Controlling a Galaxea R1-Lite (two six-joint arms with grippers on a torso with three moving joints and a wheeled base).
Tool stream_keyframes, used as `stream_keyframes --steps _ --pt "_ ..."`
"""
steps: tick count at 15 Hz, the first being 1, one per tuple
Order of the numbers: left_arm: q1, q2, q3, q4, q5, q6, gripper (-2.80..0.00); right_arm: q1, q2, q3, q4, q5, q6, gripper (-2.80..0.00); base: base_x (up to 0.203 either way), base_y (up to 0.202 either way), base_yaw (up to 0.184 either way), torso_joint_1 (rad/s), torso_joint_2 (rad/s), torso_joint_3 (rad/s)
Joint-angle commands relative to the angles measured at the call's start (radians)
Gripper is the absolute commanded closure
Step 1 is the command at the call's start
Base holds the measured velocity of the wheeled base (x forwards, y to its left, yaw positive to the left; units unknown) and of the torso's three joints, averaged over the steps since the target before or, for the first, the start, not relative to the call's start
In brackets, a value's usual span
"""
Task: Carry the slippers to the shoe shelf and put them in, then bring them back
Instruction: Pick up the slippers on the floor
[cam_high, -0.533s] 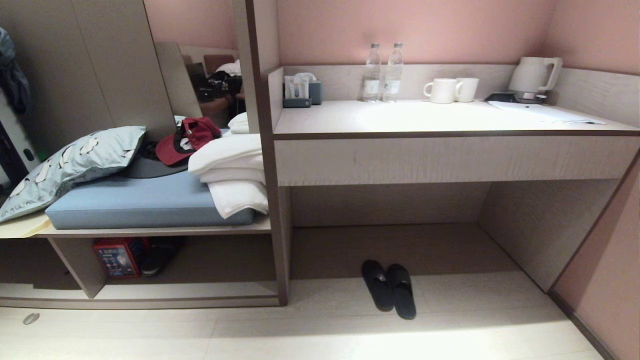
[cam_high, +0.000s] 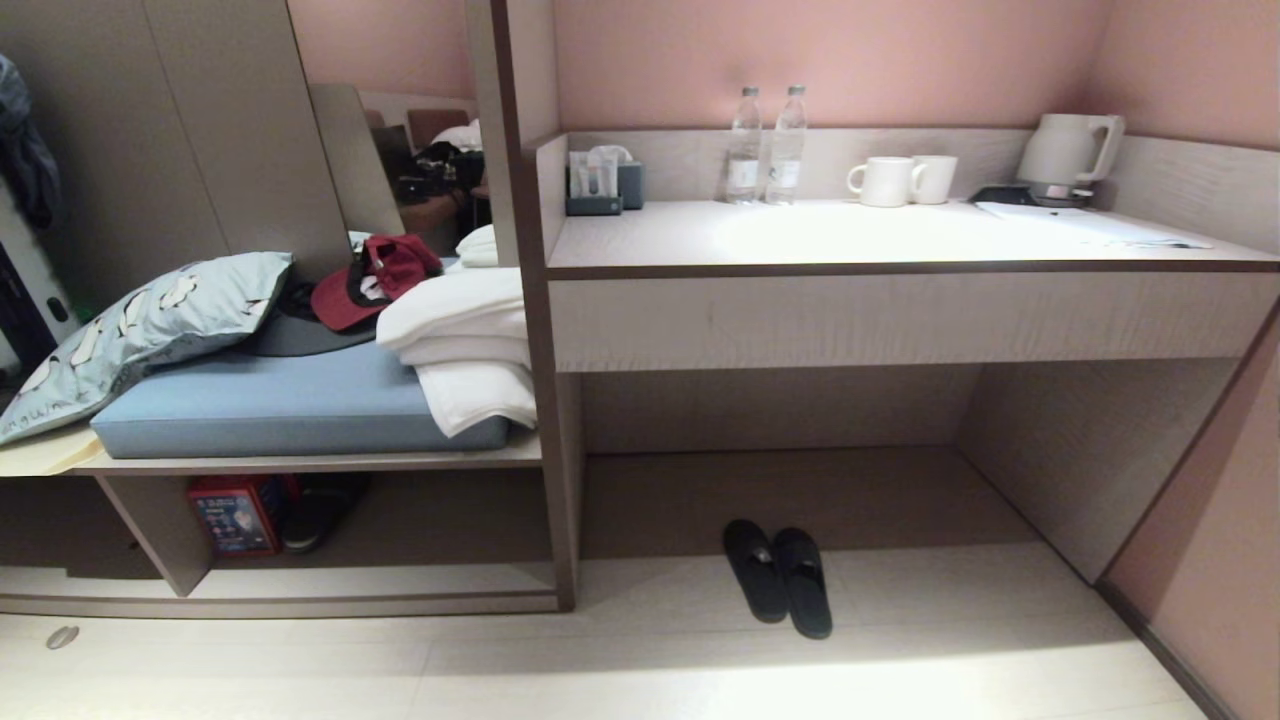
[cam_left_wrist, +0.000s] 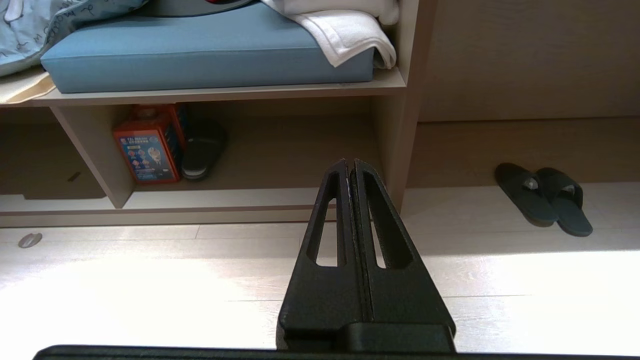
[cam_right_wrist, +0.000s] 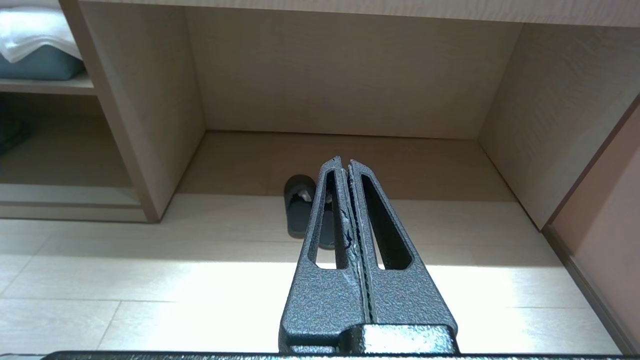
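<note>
The shoe shelf (cam_high: 300, 580), a low cubby under the bench, holds a red printed box (cam_high: 232, 514) standing upright beside a dark shoe (cam_high: 318, 512); both sit at its left end, next to the slanted divider panel (cam_high: 155, 530). The rest of the cubby's pale base board shows bare. On the desk (cam_high: 900, 240) a small grey caddy (cam_high: 605, 185) holds white sachets, and near it stand two water bottles (cam_high: 765, 145), two white mugs (cam_high: 900, 180) and a kettle (cam_high: 1070, 150).

The slippers (cam_high: 778, 578) lie side by side, touching, on the pale wood floor (cam_high: 600, 670) at the mouth of the desk kneehole, toes pointing inward, well apart from the cubby. Above the cubby, the bench carries a blue cushion (cam_high: 280, 405), a patterned pillow (cam_high: 140, 330), a red cap (cam_high: 370, 280) and folded white towels (cam_high: 460, 340). The walls are pink.

Neither arm shows in the head view. In its wrist view the left gripper (cam_left_wrist: 350, 162) hangs above the floor in front of the cubby's right post, fingers pressed together on nothing. The right gripper (cam_right_wrist: 344, 161) likewise has its fingers together and empty, with the slippers partly hidden behind them.

Compared with half a second ago, nothing on the floor, bench or desk has moved; the reflection in the mirror behind the cap is unchanged too.
</note>
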Motion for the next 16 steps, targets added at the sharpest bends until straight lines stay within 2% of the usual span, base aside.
stream_keyframes --steps 1,10,16 --pt "0.000 0.001 -0.002 0.000 0.000 0.000 0.00 0.001 0.000 0.000 0.000 0.000 0.000 0.00 0.000 0.000 0.000 0.000 0.00 0.000" --pt "0.000 0.001 -0.002 0.000 0.000 0.001 0.00 0.001 0.000 0.000 0.000 0.000 0.000 0.00 0.000 0.000 0.000 0.000 0.00 0.000" --pt "0.000 0.002 -0.002 0.001 0.000 0.001 0.00 0.001 0.000 0.000 0.000 0.000 0.001 0.00 0.000 0.000 0.000 0.001 0.00 -0.170"
